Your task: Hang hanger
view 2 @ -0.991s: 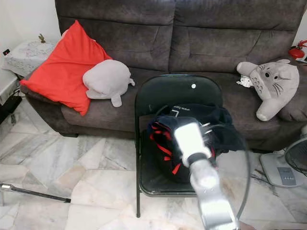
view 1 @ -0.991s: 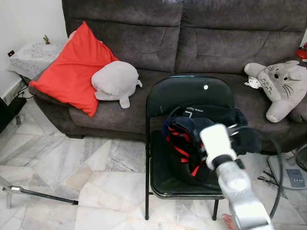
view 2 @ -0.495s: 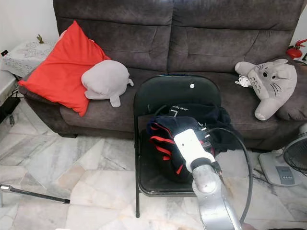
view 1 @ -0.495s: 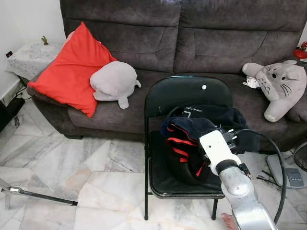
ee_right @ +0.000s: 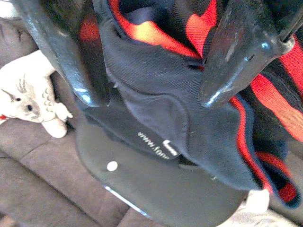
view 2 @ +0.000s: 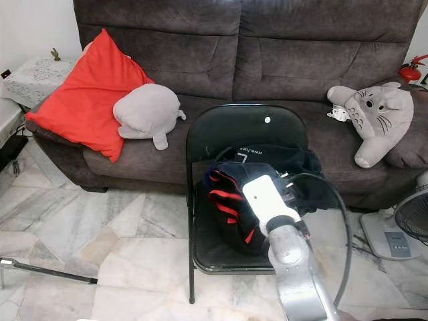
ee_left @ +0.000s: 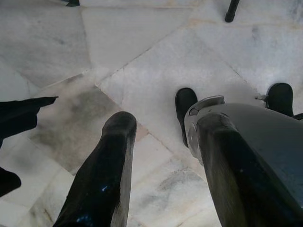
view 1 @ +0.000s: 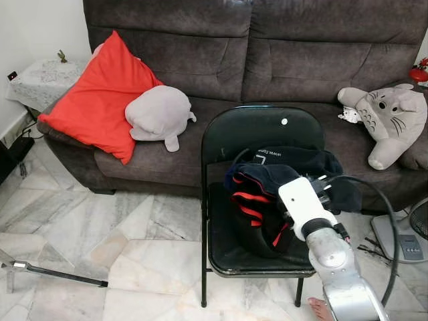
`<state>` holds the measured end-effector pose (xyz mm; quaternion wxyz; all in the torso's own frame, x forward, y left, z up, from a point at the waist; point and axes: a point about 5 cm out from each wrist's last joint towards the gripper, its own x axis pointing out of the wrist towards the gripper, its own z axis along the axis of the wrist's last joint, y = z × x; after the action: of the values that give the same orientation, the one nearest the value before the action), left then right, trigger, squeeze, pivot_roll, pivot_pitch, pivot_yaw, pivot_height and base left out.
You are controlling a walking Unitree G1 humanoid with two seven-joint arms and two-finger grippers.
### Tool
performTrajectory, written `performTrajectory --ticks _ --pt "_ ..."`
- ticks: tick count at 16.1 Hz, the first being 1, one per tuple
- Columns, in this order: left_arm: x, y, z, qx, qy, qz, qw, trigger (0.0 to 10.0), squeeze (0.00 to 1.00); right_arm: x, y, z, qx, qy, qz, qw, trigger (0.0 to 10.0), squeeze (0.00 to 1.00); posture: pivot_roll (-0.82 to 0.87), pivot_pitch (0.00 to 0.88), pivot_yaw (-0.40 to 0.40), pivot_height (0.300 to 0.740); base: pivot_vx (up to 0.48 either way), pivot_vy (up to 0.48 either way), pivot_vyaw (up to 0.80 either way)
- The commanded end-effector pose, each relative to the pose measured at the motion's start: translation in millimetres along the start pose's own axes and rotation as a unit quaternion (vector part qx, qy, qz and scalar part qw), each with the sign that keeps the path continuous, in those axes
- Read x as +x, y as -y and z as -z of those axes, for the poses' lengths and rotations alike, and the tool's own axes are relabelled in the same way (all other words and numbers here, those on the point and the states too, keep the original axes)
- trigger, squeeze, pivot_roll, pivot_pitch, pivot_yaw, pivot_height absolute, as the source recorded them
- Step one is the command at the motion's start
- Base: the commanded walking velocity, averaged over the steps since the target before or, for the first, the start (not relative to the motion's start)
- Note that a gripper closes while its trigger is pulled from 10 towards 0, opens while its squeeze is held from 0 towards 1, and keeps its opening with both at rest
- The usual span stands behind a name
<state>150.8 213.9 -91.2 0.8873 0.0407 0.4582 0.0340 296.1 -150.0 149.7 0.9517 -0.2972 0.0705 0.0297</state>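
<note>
Compared with the frame half a second earlier, the right arm's white wrist housing [view 1: 305, 204] sits slightly higher and nearer the chair back; the sofa, cushions and chair hold the same positions in the head views, so the camera has barely moved.

The right pincer [ee_right: 151, 87] hangs over the dark navy garment with red stripes [view 1: 264, 197], which lies heaped on the seat of the black folding chair [view 1: 257, 130]. In the right wrist view its two black fingers [ee_right: 241, 52] are spread apart, with folds of the garment between and below them; whether they touch the cloth cannot be told. No hanger can be made out; the garment pile is the only task item visible.

Writing: a white printed line on the garment's collar area begins "www." [ee_right: 156, 144]; the remaining letters are too small to read.

The left pincer [ee_left: 161, 156] points down at the marble floor [ee_left: 142, 61], fingers apart and holding nothing.

On the grey sofa [view 1: 267, 47] lie a red cushion [view 1: 100, 97], a grey plush [view 1: 159, 114] and a grey-white plush toy [view 1: 391, 117].
</note>
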Motion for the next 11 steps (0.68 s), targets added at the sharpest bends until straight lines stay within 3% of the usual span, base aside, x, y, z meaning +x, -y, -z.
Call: performTrajectory --ticks 1,11 --pt "-2.9 -2.8 11.8 0.008 -0.022 0.002 1.000 10.0 0.00 -2.6 -3.3 1.8 -0.007 -0.007 -0.010 1.000 10.0 0.00 -0.09 0.132 0.000 0.740 0.000 0.000 0.00" --pt "-2.8 5.0 13.5 0.016 -0.026 0.010 0.999 10.0 0.00 -1.8 1.0 17.9 -0.018 -0.054 -0.001 0.998 10.0 0.00 -0.09 0.135 -0.001 0.740 0.000 0.000 0.00"
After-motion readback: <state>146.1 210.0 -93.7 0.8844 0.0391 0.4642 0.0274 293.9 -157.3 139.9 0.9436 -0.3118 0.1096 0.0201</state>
